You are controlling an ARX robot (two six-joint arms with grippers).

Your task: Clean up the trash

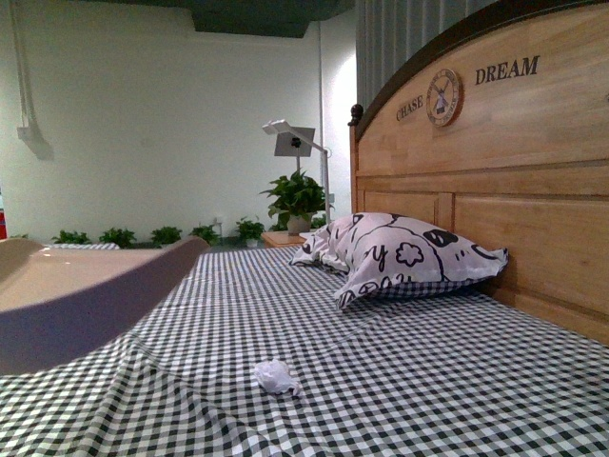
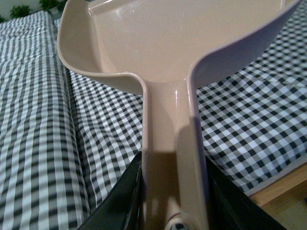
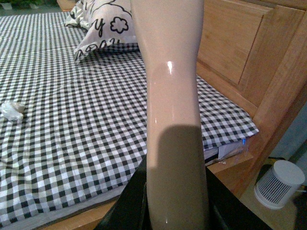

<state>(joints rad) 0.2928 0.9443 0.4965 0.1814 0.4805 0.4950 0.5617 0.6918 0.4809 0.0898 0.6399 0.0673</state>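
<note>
Trash (image 1: 275, 377) lies near the near edge of the bed (image 1: 447, 381), apart from the left gripper (image 2: 175, 194) clenching a dustpan (image 2: 182, 43) and the right gripper (image 3: 176, 194) clenching a beige handle (image 3: 171, 96).

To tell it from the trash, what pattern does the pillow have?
The pillow is white with black doodles; front view best.
</note>
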